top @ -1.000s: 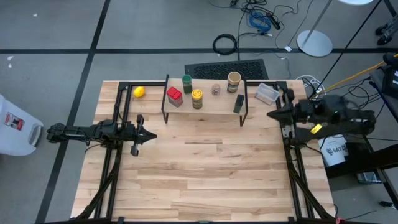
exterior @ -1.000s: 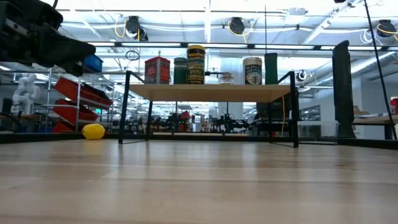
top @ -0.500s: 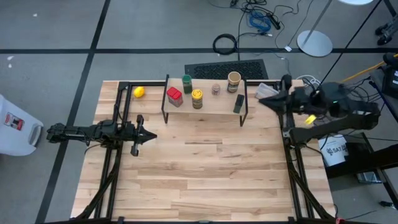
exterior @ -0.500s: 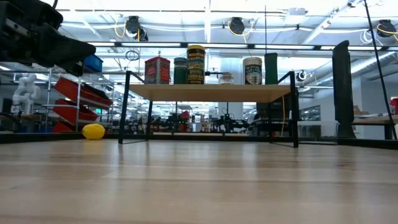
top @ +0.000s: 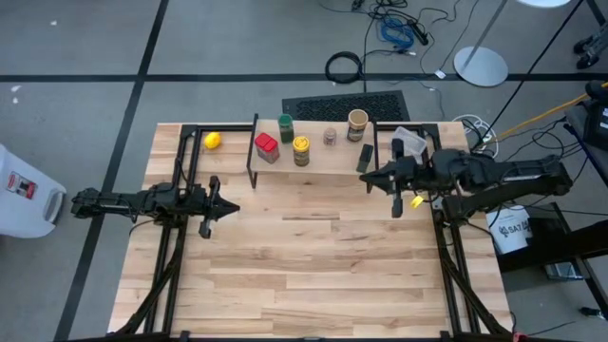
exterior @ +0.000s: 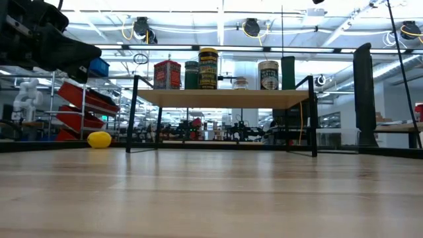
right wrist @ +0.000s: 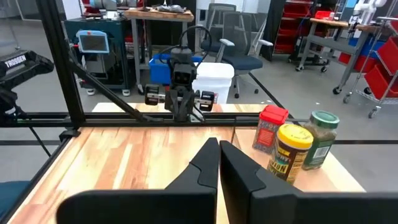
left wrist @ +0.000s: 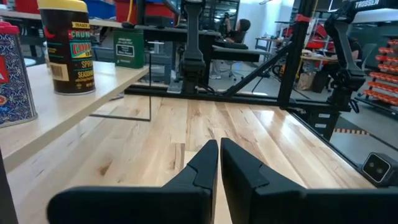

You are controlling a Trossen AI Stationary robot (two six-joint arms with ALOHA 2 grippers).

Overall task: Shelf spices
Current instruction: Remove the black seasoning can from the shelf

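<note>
1. Looking down from the high camera, I see the shelf (top: 313,159) standing at the far middle of the table (top: 313,275), its light plank top on thin black legs.
2. All six spices sit on that plank: the red square tin (top: 266,145) at the left end, the green-lidded jar (top: 286,127) behind it toward the far edge, the yellow-lidded jar (top: 301,149) just beside the tin, the tiny brownish jar (top: 330,137) near the middle, the tan round-topped jar (top: 357,123) toward the right rear, and the dark rectangular box (top: 365,157) at the right front corner.
3. From table height I get the same row standing upright on the plank, the tin (exterior: 167,74) leftmost and the dark box (exterior: 288,72) rightmost.
4. My left gripper (top: 232,205) hangs over the table's left side, well apart from the shelf, its fingers (left wrist: 205,163) pressed together on nothing.
5. My right gripper (top: 368,178) is just off the shelf's right front corner, near the dark box; its fingers (right wrist: 206,158) are pressed together and hold nothing.
6. The right wrist camera looks along the plank at the tin (right wrist: 270,127), the yellow-lidded jar (right wrist: 291,151) and the green-lidded jar (right wrist: 320,138).
7. A yellow ball (top: 213,141) lies on the table left of the shelf, and a clear plastic tub (top: 408,142) sits to its right.
</note>
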